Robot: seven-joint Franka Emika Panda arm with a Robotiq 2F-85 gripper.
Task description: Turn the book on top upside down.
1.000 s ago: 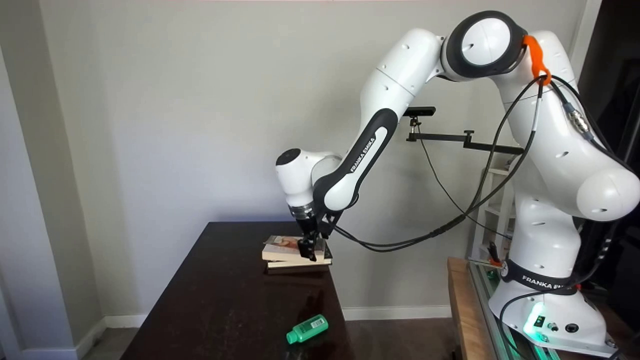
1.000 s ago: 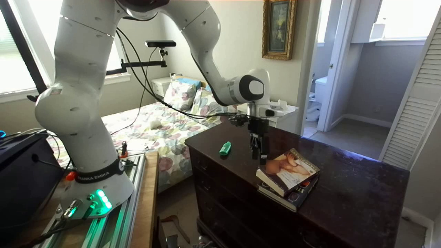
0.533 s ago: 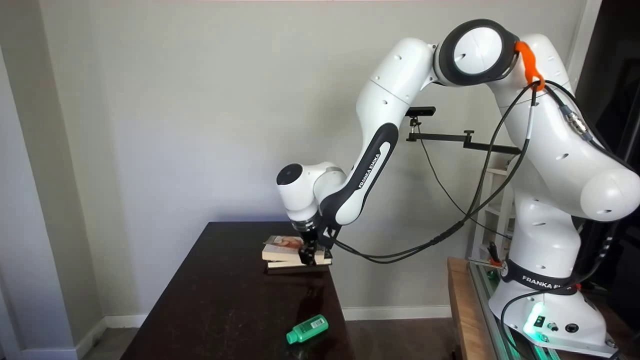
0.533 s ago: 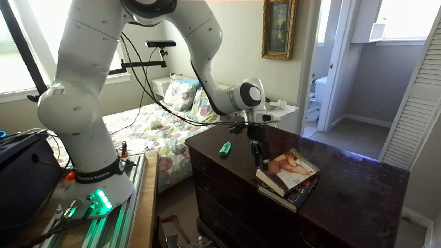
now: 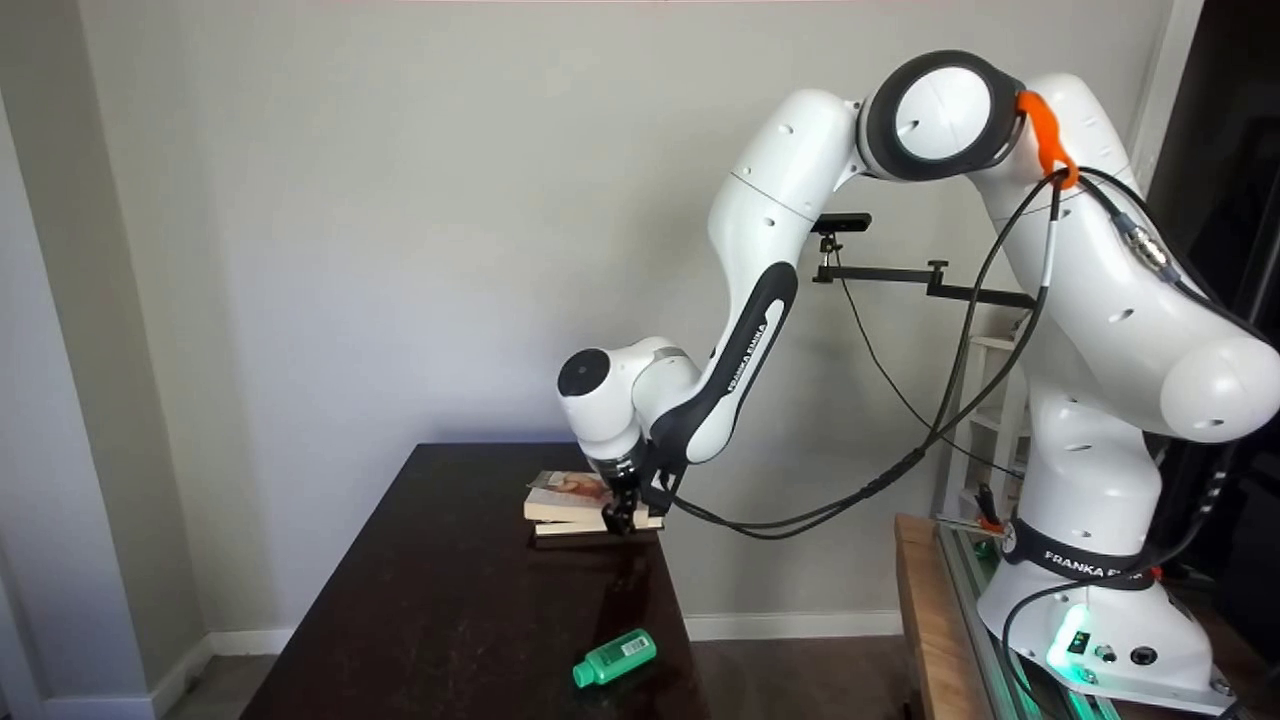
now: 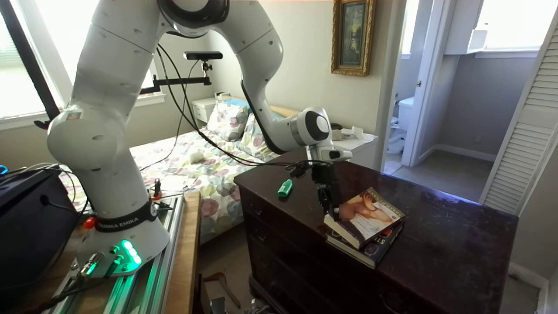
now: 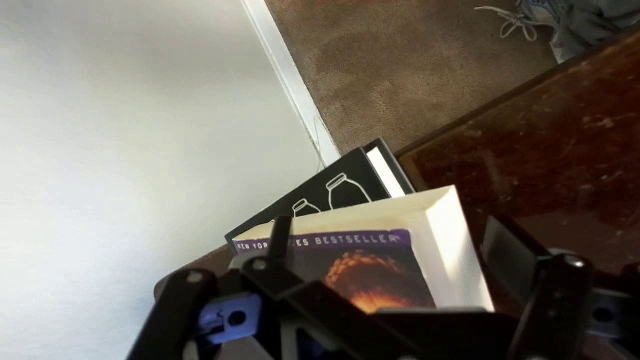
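The book on top (image 6: pixel 370 213) lies flat, picture face up, on a darker book (image 6: pixel 378 252); it also shows in an exterior view (image 5: pixel 572 487). In the wrist view the top book (image 7: pixel 380 267) shows a purple band, an orange picture and pale page edges. My gripper (image 7: pixel 389 240) is open and empty, tilted, low at the top book's near corner. One finger overlaps the cover in the wrist view; the other is outside the page edge with a gap. The gripper also shows in both exterior views (image 5: pixel 618 518) (image 6: pixel 333 213). Contact with the book cannot be told.
The books stand near the edge of a dark dresser (image 6: pixel 453 253). A small green bottle (image 5: pixel 615 658) lies on it; it also shows in an exterior view (image 6: pixel 285 188). A wall (image 7: pixel 140 125) rises past the books in the wrist view. Cables (image 5: pixel 780 530) hang from the arm.
My gripper has come down and tilted more, its fingertips now lower beside the top book's corner. The books and the green bottle have not moved.
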